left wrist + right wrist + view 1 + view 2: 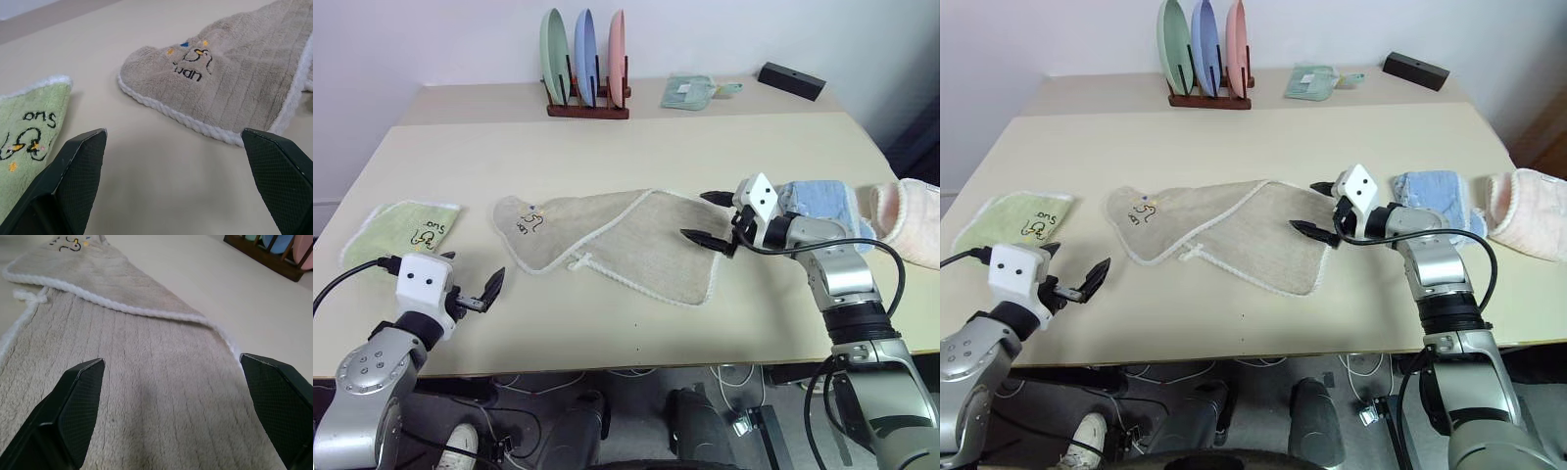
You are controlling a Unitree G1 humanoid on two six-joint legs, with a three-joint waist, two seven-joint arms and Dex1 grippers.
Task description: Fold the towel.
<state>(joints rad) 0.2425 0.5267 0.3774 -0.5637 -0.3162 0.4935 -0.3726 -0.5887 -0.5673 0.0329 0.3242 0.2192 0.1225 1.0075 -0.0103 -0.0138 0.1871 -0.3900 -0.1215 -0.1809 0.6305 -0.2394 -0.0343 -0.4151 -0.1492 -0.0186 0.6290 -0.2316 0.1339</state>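
Right gripper (708,217), jaws apart, overhangs the partly folded towel (646,245), apparently to grasp its edge; left gripper (470,284) waits wide open.

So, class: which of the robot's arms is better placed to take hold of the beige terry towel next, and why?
Right. The right gripper hovers, jaws open, over the beige terry towel; the left gripper hangs near the table's front edge, short of it.

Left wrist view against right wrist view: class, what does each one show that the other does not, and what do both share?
Left wrist alone: the green cloth with dark lettering, beside the open left tool. Right wrist alone: the wooden plate rack, the towel's loop, and the open right tool over its folded layers. Shared: the beige towel, its embroidered mark, the table.
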